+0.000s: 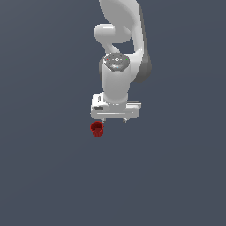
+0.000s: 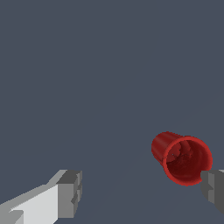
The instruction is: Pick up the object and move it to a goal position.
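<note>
The object, a small red ribbed cup (image 1: 97, 129) with a hollow top, stands upright on the dark grey floor. It is just off the exterior view's left end of my white gripper (image 1: 114, 120). In the wrist view the cup (image 2: 181, 157) lies close to one grey fingertip (image 2: 213, 188), and the other fingertip (image 2: 71, 192) is far from it. The gripper (image 2: 142, 189) is open wide and holds nothing. It hangs above the floor, and the cup is off to one side rather than centred between the fingers.
The white arm (image 1: 119, 48) reaches in from the top of the exterior view. A plain dark grey floor (image 1: 53, 176) lies all around. No goal marker shows.
</note>
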Robot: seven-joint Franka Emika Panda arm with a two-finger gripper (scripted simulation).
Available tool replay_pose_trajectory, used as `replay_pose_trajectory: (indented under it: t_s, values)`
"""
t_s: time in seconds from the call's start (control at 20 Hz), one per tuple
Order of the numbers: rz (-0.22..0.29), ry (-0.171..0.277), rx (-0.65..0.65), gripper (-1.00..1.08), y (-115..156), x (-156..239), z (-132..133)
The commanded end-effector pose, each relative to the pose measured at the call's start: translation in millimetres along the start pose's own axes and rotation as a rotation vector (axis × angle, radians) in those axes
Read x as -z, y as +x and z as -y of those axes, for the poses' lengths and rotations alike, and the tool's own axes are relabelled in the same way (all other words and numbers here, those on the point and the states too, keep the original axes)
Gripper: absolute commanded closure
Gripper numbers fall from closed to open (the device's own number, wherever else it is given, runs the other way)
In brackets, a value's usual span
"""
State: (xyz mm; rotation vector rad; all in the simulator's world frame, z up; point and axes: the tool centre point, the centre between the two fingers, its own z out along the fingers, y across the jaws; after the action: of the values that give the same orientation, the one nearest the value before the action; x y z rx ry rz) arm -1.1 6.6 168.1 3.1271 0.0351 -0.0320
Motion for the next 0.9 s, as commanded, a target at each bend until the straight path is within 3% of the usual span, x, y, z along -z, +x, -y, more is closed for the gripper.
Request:
replay_pose_trajectory:
  t_s: [0.0, 0.4, 0.85]
  values:
    - [0.0, 0.0, 0.0, -0.92, 0.0, 0.0, 0.0]
    - [-0.052, 0.026, 0.005, -0.92, 11.5, 22.5, 6.6]
    - [-0.048, 0.025, -0.014, -0.92, 7.9, 7.8, -8.7]
